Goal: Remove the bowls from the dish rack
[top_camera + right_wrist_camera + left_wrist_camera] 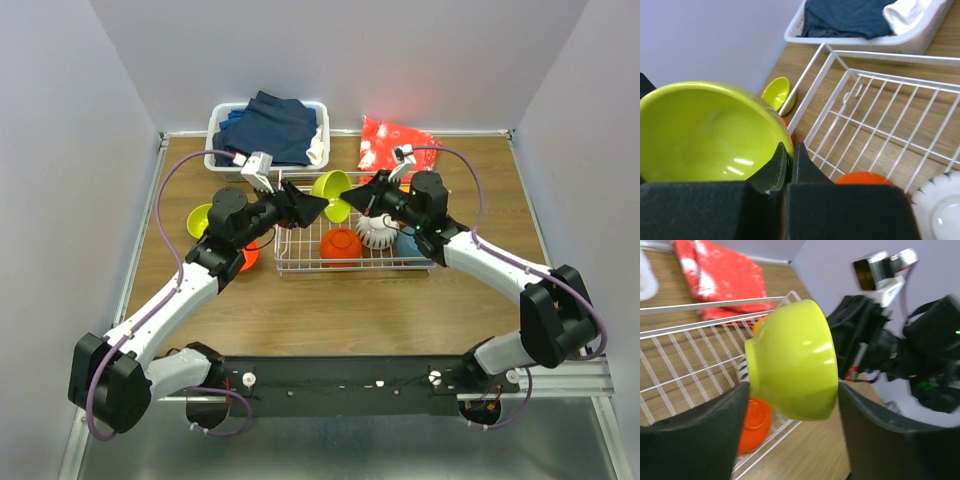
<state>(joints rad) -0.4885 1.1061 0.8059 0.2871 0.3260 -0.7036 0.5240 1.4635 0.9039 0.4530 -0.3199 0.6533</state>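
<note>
while my left gripper [790, 390] spans a lime bowl [332, 190] held above the rack [340, 270], the right gripper [788, 155] is pinched shut at its rim; whether it grips i cannot tell. a second lime bowl [200, 218] and a red bowl [247, 258] sit out on the table [330, 310]; an orange bowl [340, 243], a striped bowl [378, 232] and a blue bowl [406, 243] are left inside. the arms crowd over the rack wires, with bare wood nearer me.

Both arms reach inward, left hand [792, 390] opening with fingers wide, right hand [790, 150] pinched tight.
</note>
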